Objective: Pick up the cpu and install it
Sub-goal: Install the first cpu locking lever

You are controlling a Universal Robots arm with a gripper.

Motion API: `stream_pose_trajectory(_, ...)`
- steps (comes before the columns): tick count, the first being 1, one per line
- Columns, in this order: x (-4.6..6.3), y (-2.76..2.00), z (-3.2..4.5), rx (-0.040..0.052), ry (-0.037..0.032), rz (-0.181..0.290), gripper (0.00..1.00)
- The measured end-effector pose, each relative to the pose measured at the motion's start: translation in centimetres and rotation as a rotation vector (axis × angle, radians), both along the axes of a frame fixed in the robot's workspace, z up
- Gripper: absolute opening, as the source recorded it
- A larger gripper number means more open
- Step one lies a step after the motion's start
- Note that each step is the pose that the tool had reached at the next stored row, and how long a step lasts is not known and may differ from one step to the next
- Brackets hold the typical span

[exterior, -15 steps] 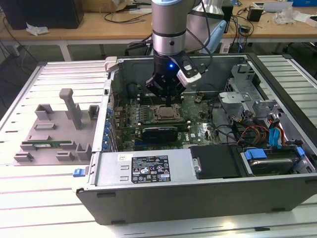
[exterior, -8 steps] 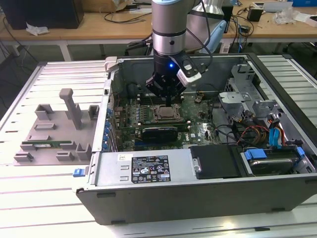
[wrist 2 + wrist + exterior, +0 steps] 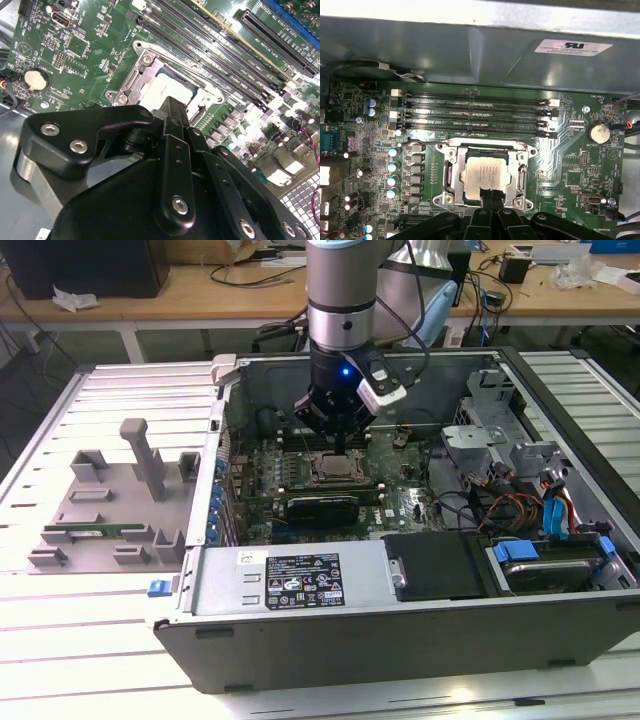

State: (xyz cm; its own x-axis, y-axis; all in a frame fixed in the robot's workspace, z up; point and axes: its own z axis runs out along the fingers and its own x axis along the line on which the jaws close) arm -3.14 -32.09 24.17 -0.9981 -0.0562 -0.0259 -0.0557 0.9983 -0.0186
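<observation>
Progress: cpu (image 3: 482,172) lies flat in socket frame (image 3: 523,172); placing looks done.
Gripper (image 3: 490,194): closed, empty, just over cpu's edge.

The grey metal computer case (image 3: 300,585) is open on top, leaving free room above the square metal socket frame (image 3: 449,170), where the black pincer (image 3: 341,447) hangs. Long black memory slots (image 3: 475,115) run just beside the frame, between it and the grey case wall (image 3: 470,45). At the exterior view's right, red and blue cables (image 3: 545,508) crowd the case.
</observation>
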Motion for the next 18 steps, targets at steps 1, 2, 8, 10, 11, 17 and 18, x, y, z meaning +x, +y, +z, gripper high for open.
stream_pose_trajectory(1, 0.0, 0.00, 0.21, -0.0001, 0.0000, 0.000, 0.11)
stream_pose_trajectory(2, 0.0, 0.00, 0.35, -0.0001, 0.0000, 0.000, 0.11)
stream_pose_trajectory(8, 0.0, 0.01, 1.15, -0.0008, 0.0000, 0.000, 0.11)
stream_pose_trajectory(10, 0.0, 0.01, 1.48, -0.0010, -0.0001, 0.000, 0.11)
stream_pose_trajectory(11, 0.0, 0.02, 1.62, -0.0013, -0.0001, 0.000, 0.11)
stream_pose_trajectory(17, 0.0, 0.03, 1.95, -0.0024, -0.0002, 0.000, 0.11)
stream_pose_trajectory(18, 0.0, 0.03, 1.95, -0.0026, -0.0001, 0.000, 0.11)
